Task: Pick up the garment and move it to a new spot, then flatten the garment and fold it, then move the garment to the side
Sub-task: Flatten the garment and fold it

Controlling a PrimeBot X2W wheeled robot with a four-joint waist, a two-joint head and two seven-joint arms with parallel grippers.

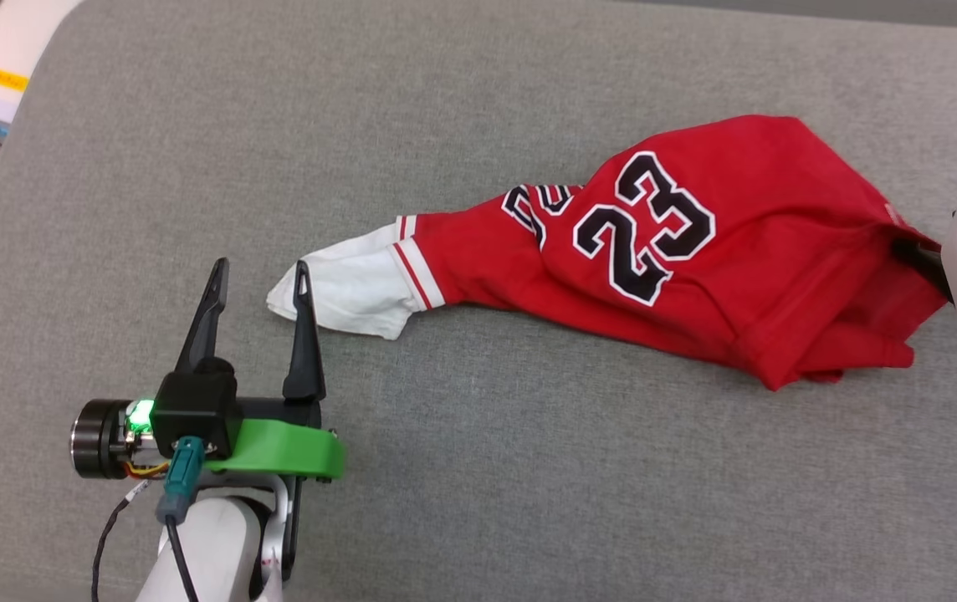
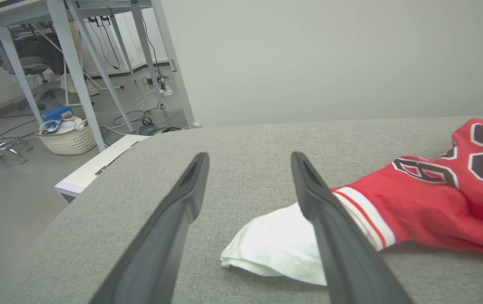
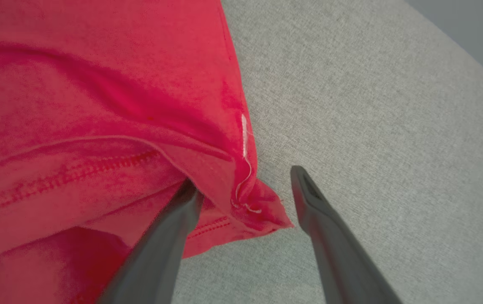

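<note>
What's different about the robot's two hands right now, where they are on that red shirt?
The left hand is at the white sleeve of the garment; the right hand is at its far end, by the red hem corner. Both left fingers straddle the sleeve tip in plain sight; one right finger is tucked under a red fold. Both hands are open.
</note>
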